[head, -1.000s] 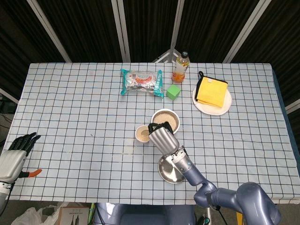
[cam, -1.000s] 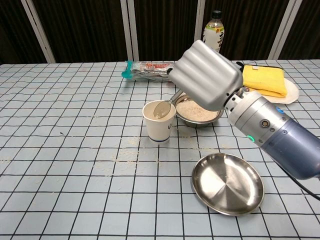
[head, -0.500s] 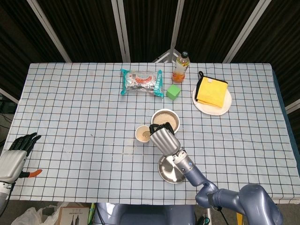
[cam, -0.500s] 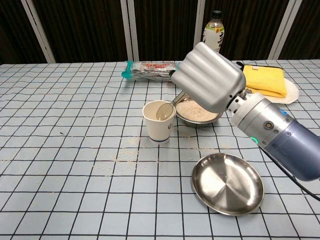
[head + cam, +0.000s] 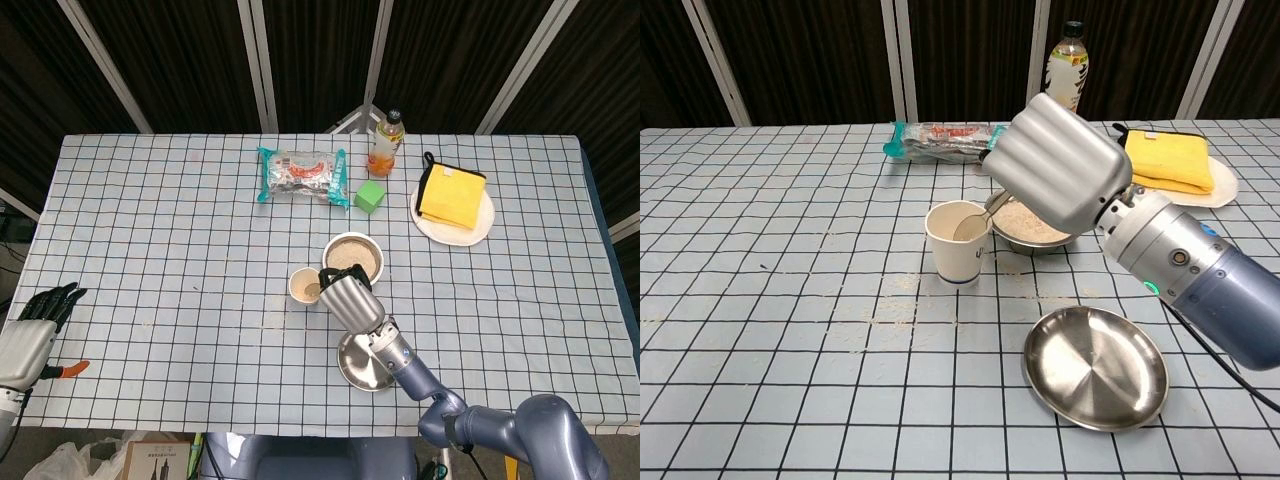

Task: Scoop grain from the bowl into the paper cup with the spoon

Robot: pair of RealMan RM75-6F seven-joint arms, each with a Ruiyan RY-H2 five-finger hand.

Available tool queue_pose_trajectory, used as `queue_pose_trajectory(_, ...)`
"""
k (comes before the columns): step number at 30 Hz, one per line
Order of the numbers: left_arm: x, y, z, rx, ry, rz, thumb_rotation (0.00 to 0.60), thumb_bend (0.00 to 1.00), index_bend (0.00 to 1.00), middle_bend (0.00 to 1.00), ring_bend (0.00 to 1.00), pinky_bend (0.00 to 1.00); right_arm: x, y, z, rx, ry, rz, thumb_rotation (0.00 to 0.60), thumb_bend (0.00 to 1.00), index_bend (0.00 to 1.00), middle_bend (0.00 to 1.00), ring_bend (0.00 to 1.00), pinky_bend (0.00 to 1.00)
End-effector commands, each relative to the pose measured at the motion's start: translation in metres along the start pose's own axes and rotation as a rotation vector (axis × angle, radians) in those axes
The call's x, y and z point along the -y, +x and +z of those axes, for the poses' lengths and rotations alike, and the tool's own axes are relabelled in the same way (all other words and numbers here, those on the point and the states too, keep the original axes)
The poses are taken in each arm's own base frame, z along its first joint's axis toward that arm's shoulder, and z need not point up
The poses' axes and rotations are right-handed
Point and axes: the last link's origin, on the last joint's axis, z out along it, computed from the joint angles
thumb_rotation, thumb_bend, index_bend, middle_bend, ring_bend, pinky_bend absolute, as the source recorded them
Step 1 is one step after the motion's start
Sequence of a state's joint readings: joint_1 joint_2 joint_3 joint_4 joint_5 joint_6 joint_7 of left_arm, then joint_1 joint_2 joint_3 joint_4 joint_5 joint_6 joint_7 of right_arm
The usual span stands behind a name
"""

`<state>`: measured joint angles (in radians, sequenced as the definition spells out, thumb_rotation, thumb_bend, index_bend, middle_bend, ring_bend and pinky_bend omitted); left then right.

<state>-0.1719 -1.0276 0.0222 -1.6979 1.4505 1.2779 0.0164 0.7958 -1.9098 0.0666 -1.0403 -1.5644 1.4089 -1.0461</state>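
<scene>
A white paper cup [image 5: 958, 242] [image 5: 304, 286] stands left of the metal grain bowl [image 5: 1032, 225] [image 5: 353, 256]. My right hand [image 5: 1060, 160] [image 5: 348, 296] hovers over the bowl's near edge and grips the spoon [image 5: 970, 223], whose head dips into the cup's mouth. The held end of the spoon's handle is hidden under the hand. My left hand [image 5: 35, 325] rests at the table's near left edge in the head view, fingers apart, holding nothing.
An empty steel plate [image 5: 1095, 366] lies near the front, under my right forearm. Spilled grains [image 5: 890, 315] dot the cloth by the cup. Behind stand a snack packet [image 5: 938, 139], a bottle [image 5: 1065, 76], a green cube [image 5: 370, 195] and a yellow cloth on a plate [image 5: 1167, 160].
My right hand has shifted slightly right and tilted, and the spoon's head has stayed in the cup's mouth. The left hand is still.
</scene>
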Motion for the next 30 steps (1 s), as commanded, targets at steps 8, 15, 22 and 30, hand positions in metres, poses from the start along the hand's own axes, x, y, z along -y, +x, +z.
queue_pose_trajectory(8,0.0,0.0,0.0,0.002,0.001,0.001,0.6,0.0,0.0,0.0,0.0,0.0,-0.022,0.017,0.007,0.02,-0.163,0.185,0.6,0.5,0.65,0.92,0.98,1.0)
queue_pose_trajectory(15,0.001,0.0,0.0,0.003,0.005,-0.001,0.6,0.0,0.0,0.0,0.0,0.0,-0.047,0.022,-0.011,0.084,-0.23,0.278,0.6,0.5,0.65,0.92,0.98,1.0)
queue_pose_trajectory(22,0.0,-0.001,0.0,0.003,0.003,0.01,0.6,0.0,0.0,0.0,0.0,0.0,-0.053,0.015,-0.063,0.21,-0.202,0.35,0.6,0.5,0.65,0.92,0.98,1.0)
queue_pose_trajectory(30,-0.001,-0.001,-0.001,-0.006,0.003,0.026,0.6,0.0,0.0,0.0,0.0,0.0,-0.023,0.008,-0.117,0.4,-0.12,0.41,0.6,0.5,0.65,0.92,0.98,1.0)
